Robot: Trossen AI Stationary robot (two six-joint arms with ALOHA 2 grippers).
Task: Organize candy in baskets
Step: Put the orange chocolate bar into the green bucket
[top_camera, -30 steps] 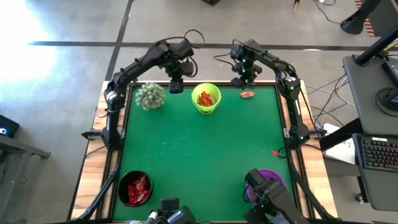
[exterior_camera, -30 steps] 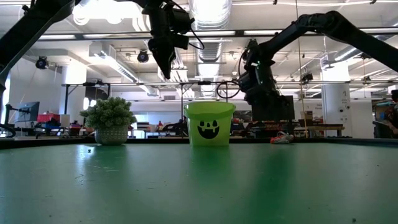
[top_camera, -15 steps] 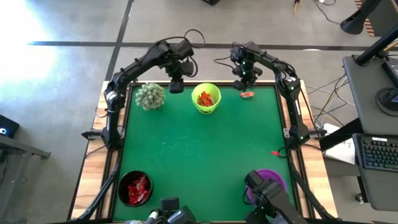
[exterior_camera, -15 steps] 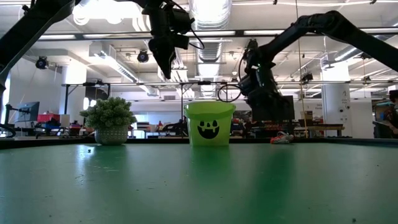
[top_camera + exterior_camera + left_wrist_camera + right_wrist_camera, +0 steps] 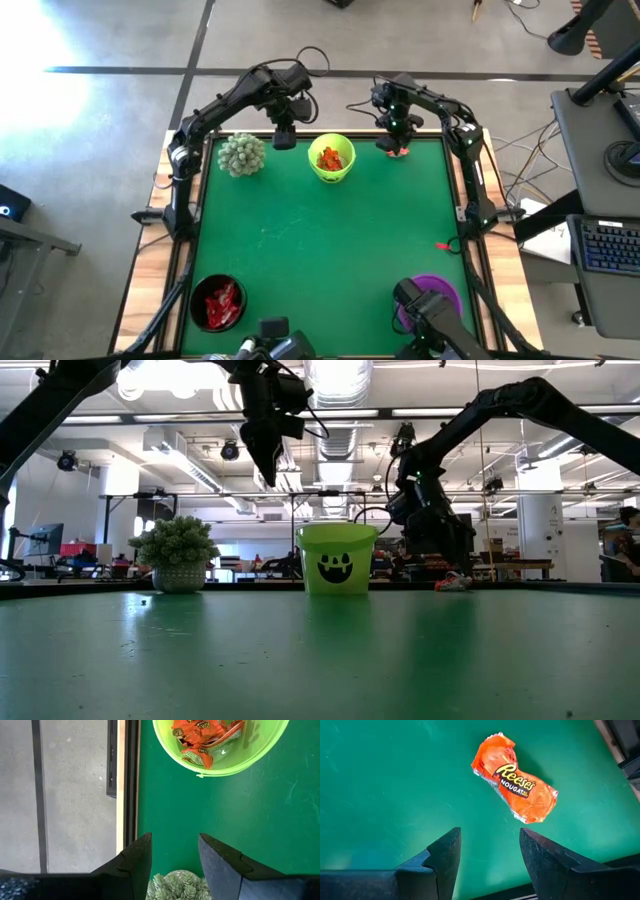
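An orange wrapped candy [image 5: 514,785] lies flat on the green mat near the far right corner; it also shows in the high view [image 5: 399,152] and low view [image 5: 452,582]. My right gripper [image 5: 489,851] is open and empty just above it [image 5: 393,138]. My left gripper [image 5: 175,854] is open and empty, high between the spiky plant [image 5: 241,154] and the lime green basket [image 5: 332,158], which holds orange candies [image 5: 205,737]. The black basket [image 5: 217,302] holds red candies. The purple basket [image 5: 437,296] stands at the near right.
A small red candy [image 5: 442,245] lies near the mat's right edge. The spiky plant in its pot [image 5: 178,555] stands at the far left. The mat's far edge and the table frame [image 5: 620,750] run close behind the orange candy. The mat's middle [image 5: 320,240] is open green surface.
My right gripper has moved toward the near edge and down over the orange candy, now hiding most of it in the high view. The candy has stayed where it was.
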